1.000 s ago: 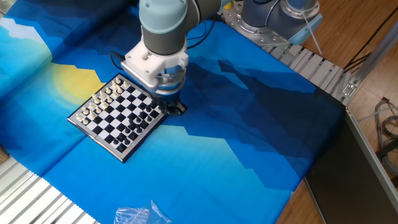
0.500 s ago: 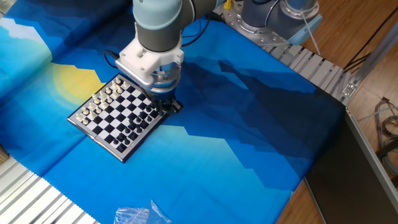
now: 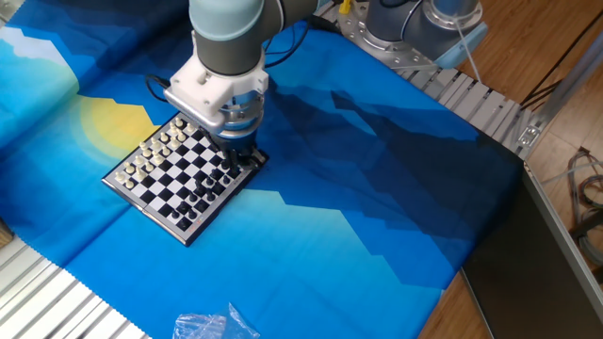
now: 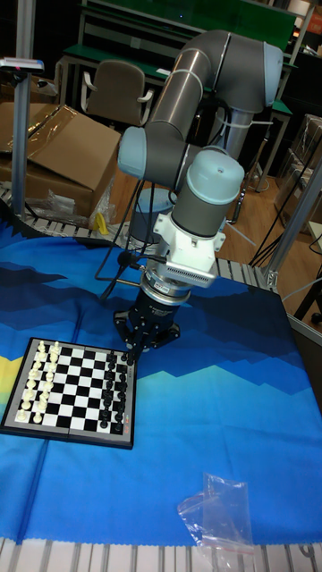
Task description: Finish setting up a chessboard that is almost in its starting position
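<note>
Blue cloth [image 3: 377,217] covers the tabletop, and the chessboard [image 3: 179,174] lies flat on it at the left. The black claw [image 4: 134,351] points down at the board's corner beside the black pieces [image 4: 113,393]. I cannot tell how far its fingers are apart or if they hold something.

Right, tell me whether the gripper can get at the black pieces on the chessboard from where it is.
Probably yes: the gripper hangs right above the black pieces at the chessboard edge, with nothing between.
</note>
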`<state>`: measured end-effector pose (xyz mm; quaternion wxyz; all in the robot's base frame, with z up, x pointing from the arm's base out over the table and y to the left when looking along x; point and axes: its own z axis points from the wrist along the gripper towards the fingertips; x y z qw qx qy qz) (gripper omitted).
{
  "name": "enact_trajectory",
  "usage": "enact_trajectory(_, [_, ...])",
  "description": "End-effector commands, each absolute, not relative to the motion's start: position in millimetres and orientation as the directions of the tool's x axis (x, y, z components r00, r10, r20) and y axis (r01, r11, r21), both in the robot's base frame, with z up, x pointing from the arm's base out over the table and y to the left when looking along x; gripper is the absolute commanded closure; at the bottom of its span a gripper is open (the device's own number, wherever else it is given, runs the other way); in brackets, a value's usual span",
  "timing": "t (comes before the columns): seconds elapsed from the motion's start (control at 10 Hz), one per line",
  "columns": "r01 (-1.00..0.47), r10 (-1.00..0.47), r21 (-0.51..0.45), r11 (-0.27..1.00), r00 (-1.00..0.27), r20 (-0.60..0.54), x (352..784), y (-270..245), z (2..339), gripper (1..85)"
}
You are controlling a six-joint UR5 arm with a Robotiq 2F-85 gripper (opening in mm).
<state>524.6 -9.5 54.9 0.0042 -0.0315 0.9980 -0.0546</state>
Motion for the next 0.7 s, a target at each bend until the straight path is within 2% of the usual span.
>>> enact_trajectory(0.0, [-0.064,-0.065,-0.096,0.993,-0.998,-0.007,526.6,-10.7,54.4,84.7])
enact_trajectory(0.6, [-0.068,-0.07,-0.074,0.995,-0.997,-0.015,530.5,-12.0,50.6,84.7])
